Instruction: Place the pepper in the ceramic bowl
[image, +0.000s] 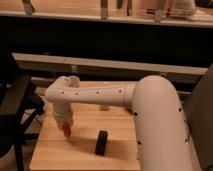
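**Pepper held over the worktop's left side**

The big white arm (150, 120) reaches in from the right and bends down at its far end. Under it lies the pale wooden worktop (85, 155). A black remote (101, 142) lies on the wood near the front edge. A pale cup (72, 80) peeks out behind the arm. The end effector (65, 127) points down, closed on the red-orange pepper (66, 132), left of the remote.
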